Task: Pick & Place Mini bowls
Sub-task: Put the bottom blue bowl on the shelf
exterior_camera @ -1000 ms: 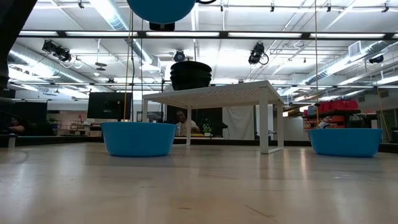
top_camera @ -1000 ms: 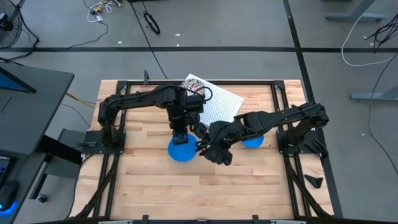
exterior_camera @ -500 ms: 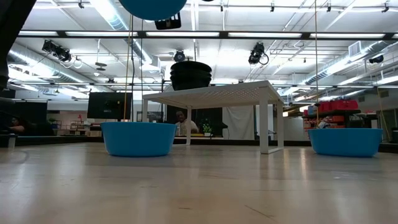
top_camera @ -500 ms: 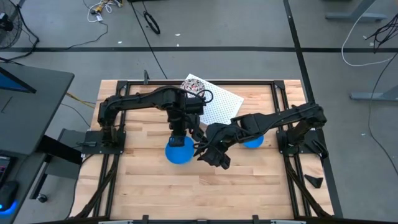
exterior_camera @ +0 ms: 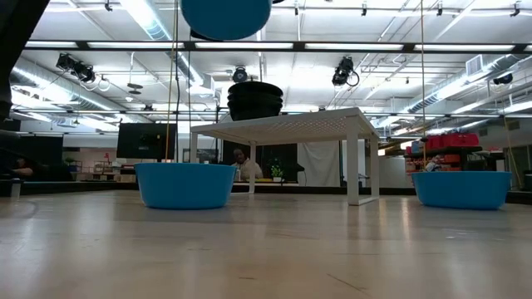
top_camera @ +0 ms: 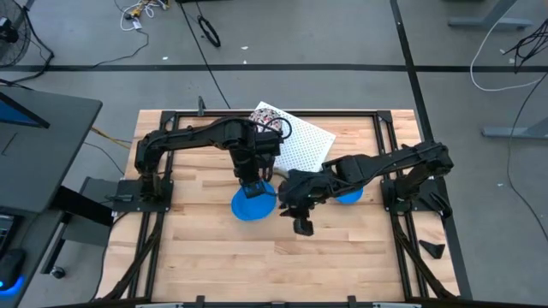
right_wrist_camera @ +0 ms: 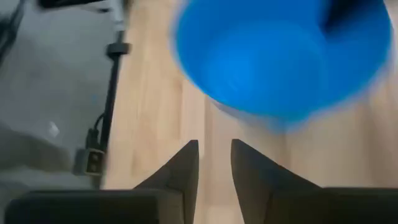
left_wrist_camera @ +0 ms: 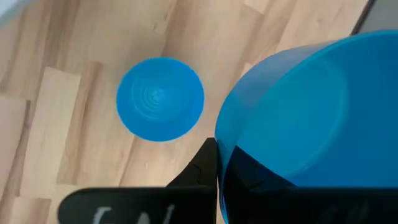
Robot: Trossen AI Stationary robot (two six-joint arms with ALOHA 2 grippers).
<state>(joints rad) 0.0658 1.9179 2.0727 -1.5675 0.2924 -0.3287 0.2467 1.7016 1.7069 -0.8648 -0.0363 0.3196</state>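
My left gripper hangs over the table's middle, shut on a bright blue mini bowl that shows high up in the low view. A second blue bowl stands on the wood just below and beside it, also seen from the left wrist. A third blue bowl sits under my right arm. Speckled bowls rest stacked on the white perforated rack. My right gripper hovers beside the held bowl, slightly open and empty. My left gripper holds the blue bowl by its rim, coming from above and pointing down. One finger lies outside the wall and the other seems to be inside. The bowl hangs upright below the fingers, lifted clear of the table.
The rack stands on legs toward the far edge, its stack of bowls on top. A black frame borders the table. Bare wood lies toward the near edge. People show far off in the room.
My left gripper swayed with the blue bowl, first slightly toward the table's left, then back to the right and a little down. My right gripper turned at the wrist and shifted a little toward the near edge.
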